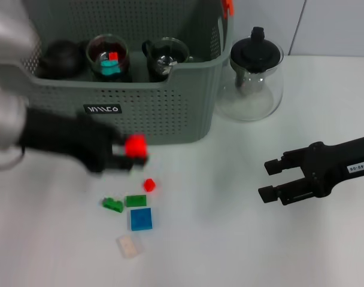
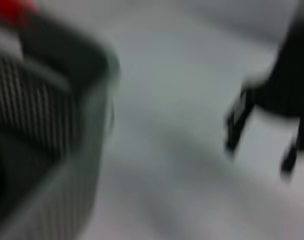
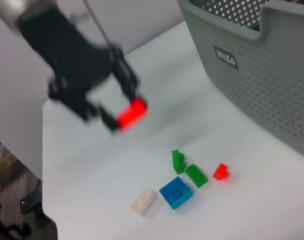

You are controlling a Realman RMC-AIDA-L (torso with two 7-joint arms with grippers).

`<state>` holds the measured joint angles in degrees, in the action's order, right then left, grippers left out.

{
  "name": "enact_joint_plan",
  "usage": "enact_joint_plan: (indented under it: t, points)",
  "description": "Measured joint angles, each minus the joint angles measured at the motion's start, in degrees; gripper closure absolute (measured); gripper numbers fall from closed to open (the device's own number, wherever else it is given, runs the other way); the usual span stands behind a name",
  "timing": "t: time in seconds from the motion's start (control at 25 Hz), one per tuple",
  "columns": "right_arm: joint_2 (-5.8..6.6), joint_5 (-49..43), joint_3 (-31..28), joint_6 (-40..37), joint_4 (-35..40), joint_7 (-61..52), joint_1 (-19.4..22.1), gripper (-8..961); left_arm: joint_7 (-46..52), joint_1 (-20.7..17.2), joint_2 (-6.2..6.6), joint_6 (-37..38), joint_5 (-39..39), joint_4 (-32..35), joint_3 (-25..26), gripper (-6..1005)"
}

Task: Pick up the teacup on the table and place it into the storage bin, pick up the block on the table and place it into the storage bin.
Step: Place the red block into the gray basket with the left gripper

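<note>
My left gripper is shut on a red block, held above the table just in front of the storage bin. The right wrist view shows the same red block pinched between the left fingers. The grey-green perforated bin holds several dark glass teacups, one with small blocks inside. Loose blocks lie on the table below the gripper: a small red one, two green ones, a blue one and a pale one. My right gripper rests open at the right.
A glass teapot with a black lid stands right of the bin. The bin's front wall rises close to the loose blocks. The left wrist view shows the bin's rim and the right gripper across bare white table.
</note>
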<state>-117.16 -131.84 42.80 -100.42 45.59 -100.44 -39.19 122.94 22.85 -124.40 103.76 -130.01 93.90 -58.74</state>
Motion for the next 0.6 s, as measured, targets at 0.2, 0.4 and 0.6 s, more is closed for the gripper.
enact_joint_plan:
  t: [0.2,0.4,0.6]
  points:
    - [0.0,0.0,0.0,-0.1,0.1,-0.3,-0.2,131,2.6,6.4,0.51,-0.9,10.7,-0.7,11.7,587]
    - [0.0,0.0,0.0,0.1,0.4,-0.3,-0.8,132,8.6,16.5,3.21,-10.9,1.7,-5.2,11.1,587]
    - [0.22,0.1,-0.4,0.5,0.5,0.0,-1.5,132,13.0,27.1,7.63,-21.6,-11.7,-19.2,10.4,587]
